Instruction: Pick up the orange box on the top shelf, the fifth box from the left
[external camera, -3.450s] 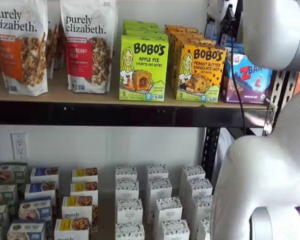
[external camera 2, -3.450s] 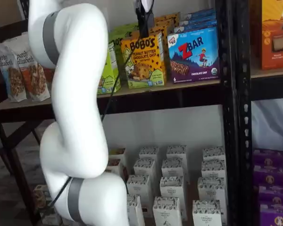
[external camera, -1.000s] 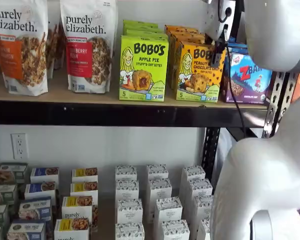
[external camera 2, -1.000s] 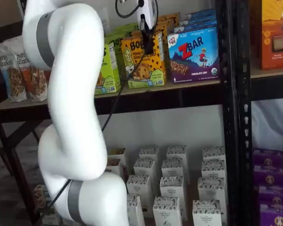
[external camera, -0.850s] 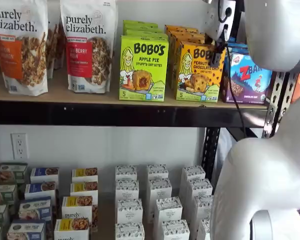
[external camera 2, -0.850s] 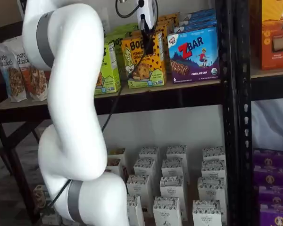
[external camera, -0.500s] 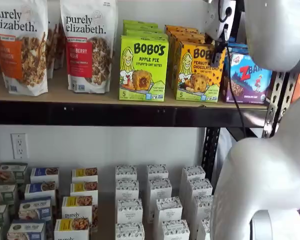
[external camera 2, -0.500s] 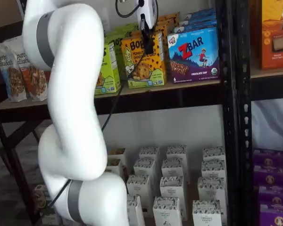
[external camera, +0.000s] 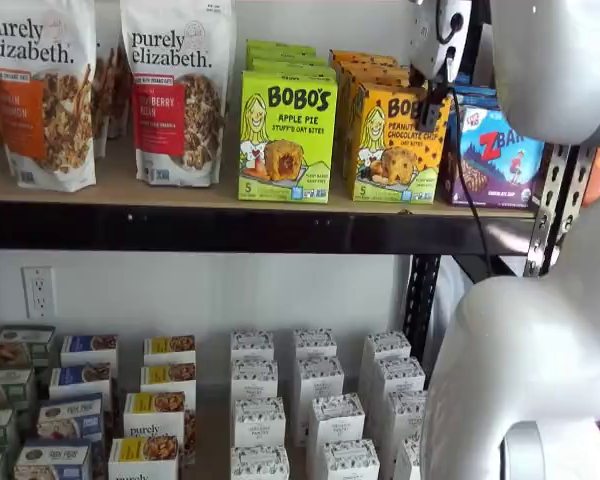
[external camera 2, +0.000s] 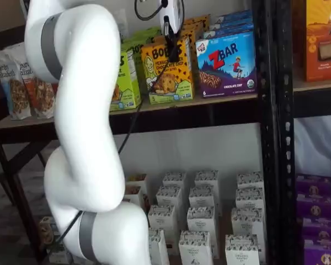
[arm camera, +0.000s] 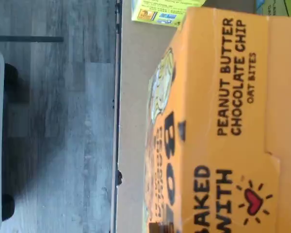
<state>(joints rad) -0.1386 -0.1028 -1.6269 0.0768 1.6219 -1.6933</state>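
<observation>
I can't tell whether my gripper (external camera 2: 173, 51) has clamped the orange-yellow peanut butter carton (external camera 2: 166, 74); lifting early could topple it.

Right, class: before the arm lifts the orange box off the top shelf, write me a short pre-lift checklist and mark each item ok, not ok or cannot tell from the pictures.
1. Gripper is at the orange box, not a neighbour: ok, the black fingers hang over its front top edge in both shelf views.
2. Fingers closed firmly on the box: cannot tell, no gap or contact shows clearly.
3. Box standing upright on the top shelf: ok.
4. Green Apple Pie box clear of the fingers: ok.
5. ZBar box clear of the fingers: ok, it stands to the side.
6. Cable free of the boxes: cannot tell.
</observation>
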